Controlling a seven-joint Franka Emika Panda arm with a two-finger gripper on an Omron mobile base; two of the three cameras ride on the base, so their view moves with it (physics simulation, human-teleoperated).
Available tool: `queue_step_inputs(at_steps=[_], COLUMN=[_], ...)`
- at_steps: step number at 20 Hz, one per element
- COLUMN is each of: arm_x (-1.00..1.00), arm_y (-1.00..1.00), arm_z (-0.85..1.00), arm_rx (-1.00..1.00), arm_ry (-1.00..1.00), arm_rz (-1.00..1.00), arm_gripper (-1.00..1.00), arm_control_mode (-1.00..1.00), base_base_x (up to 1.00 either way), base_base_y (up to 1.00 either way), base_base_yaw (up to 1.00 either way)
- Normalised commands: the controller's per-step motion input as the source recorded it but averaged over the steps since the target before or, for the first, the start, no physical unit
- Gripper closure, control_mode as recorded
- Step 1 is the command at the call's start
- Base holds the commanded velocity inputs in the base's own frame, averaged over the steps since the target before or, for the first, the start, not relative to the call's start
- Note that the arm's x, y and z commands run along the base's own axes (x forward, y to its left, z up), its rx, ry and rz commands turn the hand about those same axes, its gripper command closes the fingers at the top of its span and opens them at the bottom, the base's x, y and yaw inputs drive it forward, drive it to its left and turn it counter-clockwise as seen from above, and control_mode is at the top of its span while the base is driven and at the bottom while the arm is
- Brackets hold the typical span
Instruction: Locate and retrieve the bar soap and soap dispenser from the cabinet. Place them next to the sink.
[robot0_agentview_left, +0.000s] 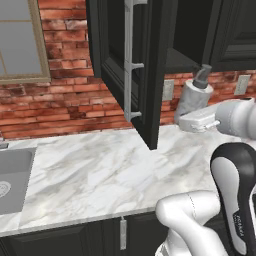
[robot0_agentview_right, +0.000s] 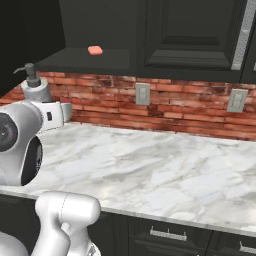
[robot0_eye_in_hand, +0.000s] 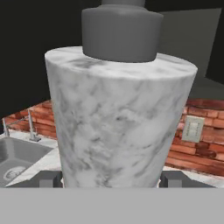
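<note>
The grey speckled soap dispenser (robot0_eye_in_hand: 118, 118) with its dark pump top stands upright between my two fingertips (robot0_eye_in_hand: 47, 179), held in the air just outside the cabinet. My gripper (robot0_agentview_left: 194, 119) is shut on the soap dispenser (robot0_agentview_left: 193, 96), which hangs above the counter below the open shelf. From the right side the soap dispenser (robot0_agentview_right: 35, 88) rises above the gripper (robot0_agentview_right: 54, 112). The salmon-pink bar soap (robot0_agentview_right: 95, 50) lies on the dark cabinet shelf. The black cabinet door (robot0_agentview_left: 119, 65) stands swung open with its silver bar handle (robot0_agentview_left: 129, 60). The sink (robot0_agentview_left: 14, 175) lies at the far left.
A white marble counter (robot0_agentview_left: 100, 170) runs from the sink to the right. Behind it is a brick wall with outlets (robot0_agentview_right: 143, 93). The open door's edge hangs over the counter's middle. A faucet (robot0_eye_in_hand: 30, 127) stands behind the sink (robot0_eye_in_hand: 17, 157).
</note>
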Motion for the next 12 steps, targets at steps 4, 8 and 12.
queue_step_inputs(at_steps=[4, 8, 12], arm_x=[-0.02, 0.00, 0.00], arm_y=[0.00, 0.05, 0.09], arm_z=[-0.47, -0.52, -0.55], arm_rx=[-0.02, -0.09, -0.07], arm_ry=[0.02, 0.00, 0.00], arm_rz=[0.10, 0.14, 0.13], arm_gripper=[1.00, 1.00, 1.00], arm_control_mode=[-1.00, -1.00, -1.00], base_base_x=[0.00, 0.00, 0.00], base_base_y=[0.00, 0.00, 0.00], base_base_yaw=[0.00, 0.00, 0.00])
